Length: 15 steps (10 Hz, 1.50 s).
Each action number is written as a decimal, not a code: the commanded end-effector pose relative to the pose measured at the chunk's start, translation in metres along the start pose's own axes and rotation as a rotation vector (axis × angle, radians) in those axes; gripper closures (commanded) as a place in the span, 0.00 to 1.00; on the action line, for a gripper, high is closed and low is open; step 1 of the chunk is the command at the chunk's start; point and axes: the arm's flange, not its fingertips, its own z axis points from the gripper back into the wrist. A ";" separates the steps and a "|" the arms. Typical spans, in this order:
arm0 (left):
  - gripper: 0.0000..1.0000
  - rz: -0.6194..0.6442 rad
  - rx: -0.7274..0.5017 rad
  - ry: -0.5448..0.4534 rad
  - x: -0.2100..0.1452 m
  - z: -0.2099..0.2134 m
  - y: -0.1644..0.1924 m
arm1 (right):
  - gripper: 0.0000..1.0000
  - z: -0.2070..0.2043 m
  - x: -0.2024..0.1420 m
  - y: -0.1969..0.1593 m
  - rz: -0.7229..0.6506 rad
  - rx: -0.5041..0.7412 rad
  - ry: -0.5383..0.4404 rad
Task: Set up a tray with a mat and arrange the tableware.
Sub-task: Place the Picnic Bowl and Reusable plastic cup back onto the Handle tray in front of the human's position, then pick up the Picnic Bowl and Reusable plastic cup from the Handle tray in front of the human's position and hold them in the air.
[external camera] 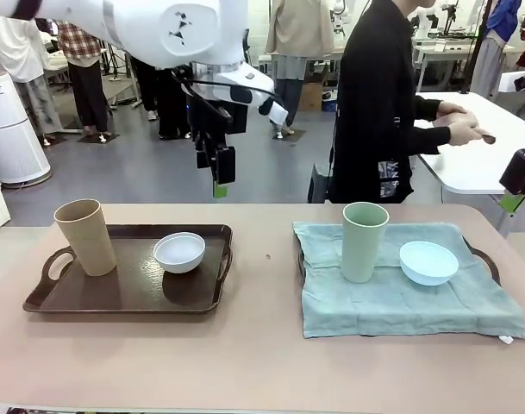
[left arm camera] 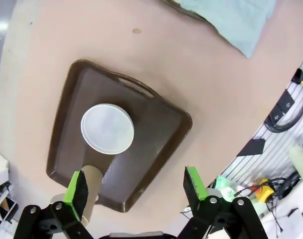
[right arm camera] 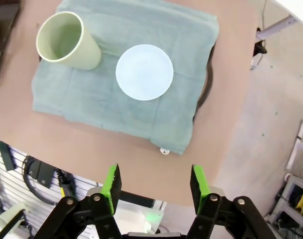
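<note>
I have the left gripper (external camera: 217, 169) hanging high over the far rim of the brown tray (external camera: 115, 297). Its jaws are apart with nothing between them.

On that tray the tan tumbler (external camera: 85, 236) stands upright at the left end, close to the left handle. The white bowl (external camera: 179, 252) sits right of middle, near the right handle. The two are apart, and there is bare tray in front of both.

The right gripper (right arm camera: 155, 181) is raised at the right edge of the surface (external camera: 262, 362), jaws apart and holding nothing.

The green mat (external camera: 400, 304) lies over the second tray (external camera: 488, 259), whose dark rim and handle show past the mat's right side. The mat's front edge spills off the tray onto the surface.

The pale green tumbler (external camera: 364, 241) stands upright on the left part of the mat. The light blue bowl (external camera: 428, 262) sits just beside it to the right, with a narrow gap between them.

A bare strip of surface runs between the two trays, and a wide bare band runs along the near edge. A person (external camera: 378, 112) stands at the far side, turned toward another table.
</note>
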 end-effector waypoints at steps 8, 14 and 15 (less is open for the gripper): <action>0.00 -0.041 -0.016 0.023 0.010 -0.015 -0.004 | 0.00 -0.003 0.001 -0.001 0.010 -0.015 0.010; 0.00 0.297 -0.038 0.121 -0.049 0.005 0.022 | 0.00 0.010 -0.011 -0.021 -0.199 -0.009 -0.003; 0.00 0.445 -0.097 0.133 -0.110 0.008 0.041 | 0.00 0.008 -0.023 -0.034 -0.244 0.001 0.014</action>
